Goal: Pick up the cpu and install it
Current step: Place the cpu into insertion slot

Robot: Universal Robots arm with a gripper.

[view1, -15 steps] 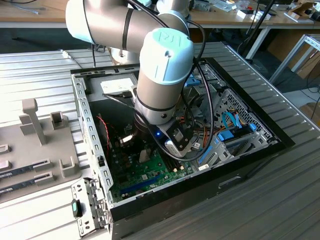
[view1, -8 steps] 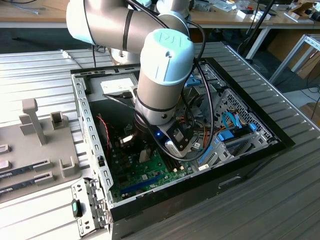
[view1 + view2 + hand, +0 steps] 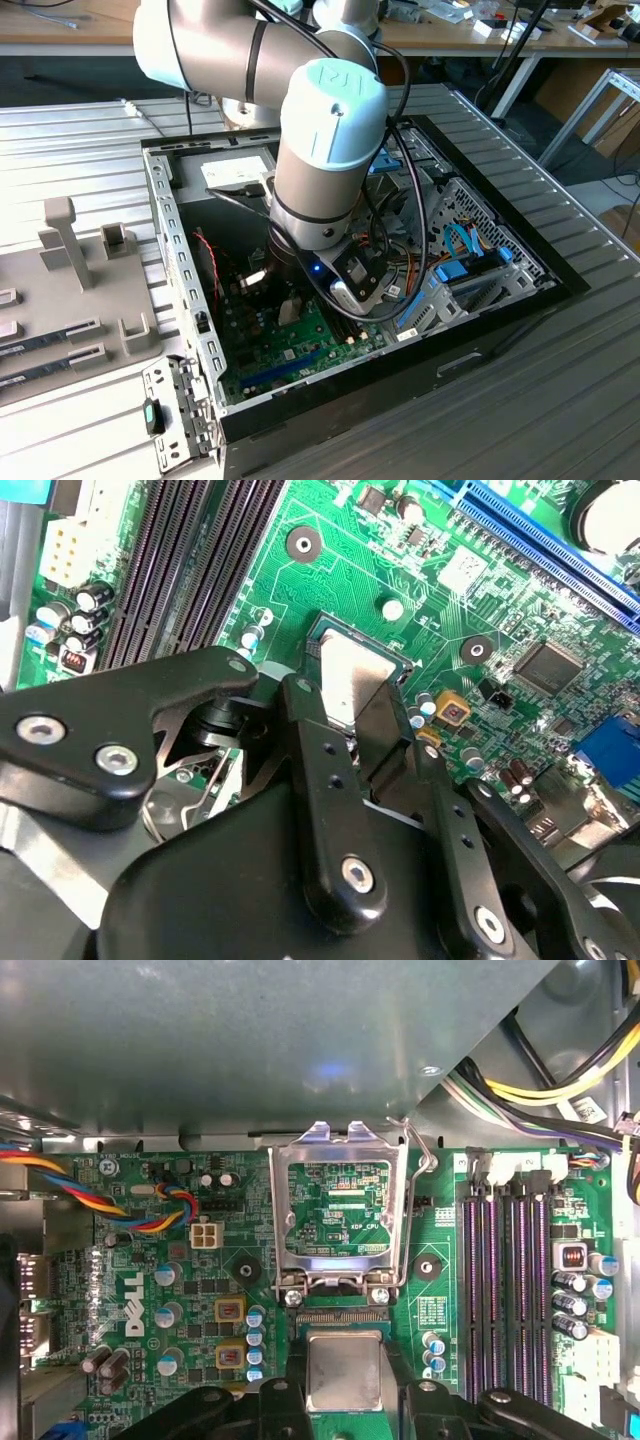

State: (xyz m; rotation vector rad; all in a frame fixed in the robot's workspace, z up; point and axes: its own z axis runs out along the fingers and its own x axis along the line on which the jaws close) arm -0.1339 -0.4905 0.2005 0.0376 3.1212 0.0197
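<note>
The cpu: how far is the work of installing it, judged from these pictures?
Done: the cpu is picked up and brought inside the computer case, low over the motherboard. In hand: the gripper has its fingers shut on the chip's sides, at the socket. Left: the socket frame stands hinged open, so it is not clamped; whether the chip is fully seated cannot be told.

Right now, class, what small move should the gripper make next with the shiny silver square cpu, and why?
Probably open the gripper slightly: the shiny silver square cpu seems to lie flat in its socket, with the hinged metal frame open beside it.
</note>
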